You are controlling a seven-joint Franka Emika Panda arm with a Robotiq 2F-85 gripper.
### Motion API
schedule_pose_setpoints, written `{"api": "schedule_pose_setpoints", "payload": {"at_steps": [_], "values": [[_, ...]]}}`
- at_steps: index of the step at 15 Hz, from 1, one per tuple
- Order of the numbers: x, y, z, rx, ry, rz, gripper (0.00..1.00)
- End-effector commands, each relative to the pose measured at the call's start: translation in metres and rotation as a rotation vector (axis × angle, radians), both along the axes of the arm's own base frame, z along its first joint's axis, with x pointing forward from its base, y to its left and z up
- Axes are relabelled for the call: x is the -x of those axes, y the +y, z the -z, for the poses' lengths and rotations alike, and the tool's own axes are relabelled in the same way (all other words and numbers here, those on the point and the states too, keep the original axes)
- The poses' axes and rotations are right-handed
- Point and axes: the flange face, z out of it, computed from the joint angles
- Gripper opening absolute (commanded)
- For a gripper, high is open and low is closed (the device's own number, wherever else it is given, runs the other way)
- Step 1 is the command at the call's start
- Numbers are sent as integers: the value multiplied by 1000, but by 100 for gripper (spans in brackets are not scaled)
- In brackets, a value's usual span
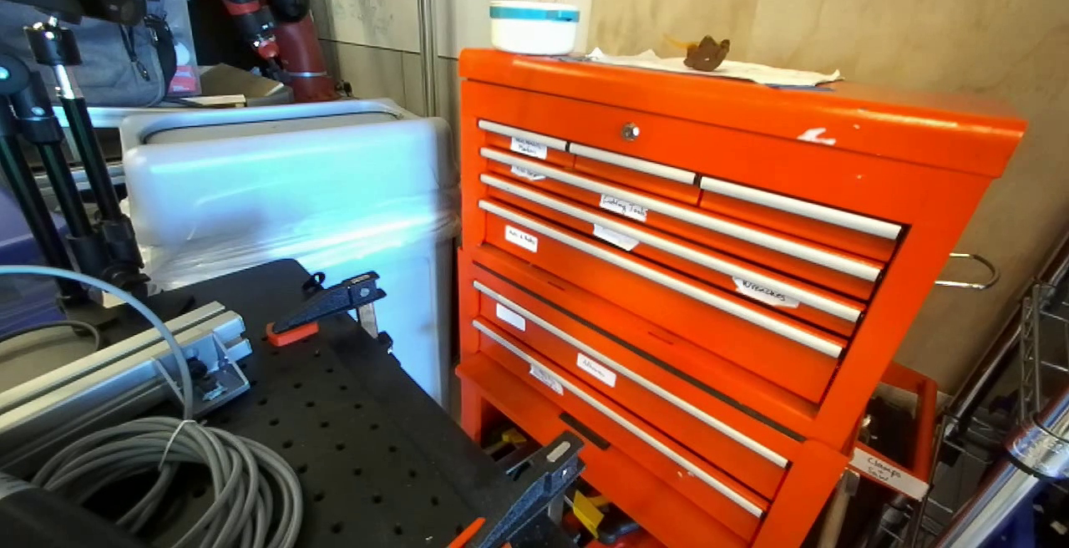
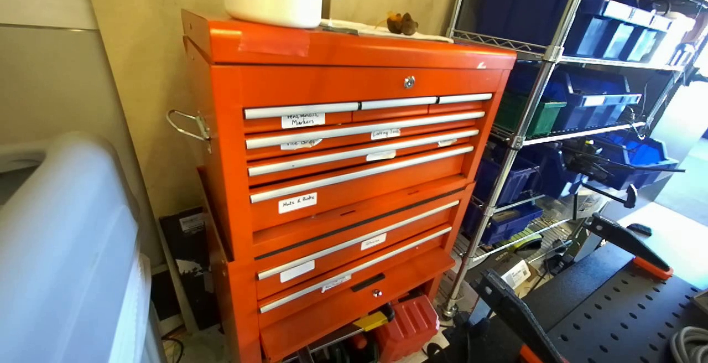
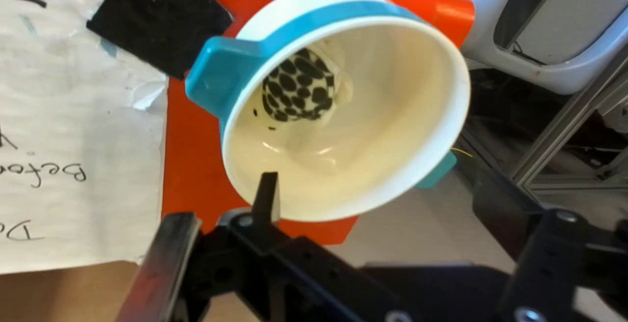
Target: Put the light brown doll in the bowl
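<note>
Black, spread wide, empty — the gripper (image 3: pixel 374 183) hangs above the white bowl (image 3: pixel 402 116). Inside, towards 11 o'clock in the wrist view, a black-spotted thing (image 3: pixel 298 86) lies alone. At the bowl's 10 o'clock lies a black square (image 3: pixel 159 20); at 9, handwritten paper (image 3: pixel 78 91) bearing a dark brown lump (image 1: pixel 707 55). On the orange chest (image 1: pixel 668 310) a label (image 2: pixel 297 203) reads "Nuts & Bolts" — blue bins (image 2: pixel 525 6) at 2 o'clock in an exterior view.
</note>
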Motion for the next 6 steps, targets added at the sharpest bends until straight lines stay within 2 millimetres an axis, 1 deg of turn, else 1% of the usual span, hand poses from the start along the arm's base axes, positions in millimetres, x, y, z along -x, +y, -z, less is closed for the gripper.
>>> {"api": "schedule_pose_setpoints", "payload": {"at_steps": [1,2,3,4,5,6], "values": [[10,-10,-56,-8,16,44,100],[12,-19,-67,19,30,79,100],[5,-5,-39,-5,9,34,100],[7,-7,-50,-4,6,41,100],[8,-8,-52,-4,4,41,100],[8,-7,-49,-3,8,40,100]]}}
